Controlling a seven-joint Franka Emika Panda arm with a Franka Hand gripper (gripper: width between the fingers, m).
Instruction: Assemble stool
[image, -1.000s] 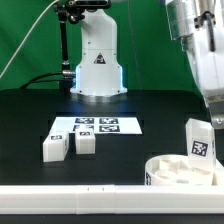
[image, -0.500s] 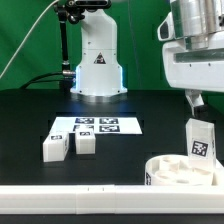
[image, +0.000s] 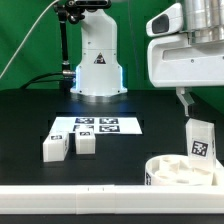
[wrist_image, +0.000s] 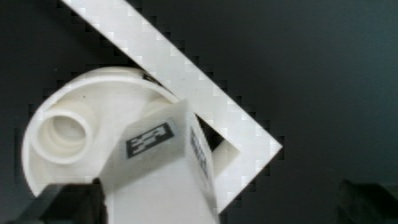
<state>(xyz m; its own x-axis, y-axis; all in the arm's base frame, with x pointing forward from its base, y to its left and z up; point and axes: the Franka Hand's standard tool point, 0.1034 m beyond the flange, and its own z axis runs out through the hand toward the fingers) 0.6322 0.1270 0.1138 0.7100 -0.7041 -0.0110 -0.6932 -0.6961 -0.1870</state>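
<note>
turned in place since a second ago, the gripper hangs released and empty above the upright leg, which stands at the seat just below it. a loose leg lies well off sideways on the desk; best approached squarely, straddling its flat sides.

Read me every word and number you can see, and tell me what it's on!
No words or numbers can be read.
On the arm base: a dark triangle sign, too blurred to read.
On the marker board, legs and seat: only black-and-white square tags, no letters.
</note>
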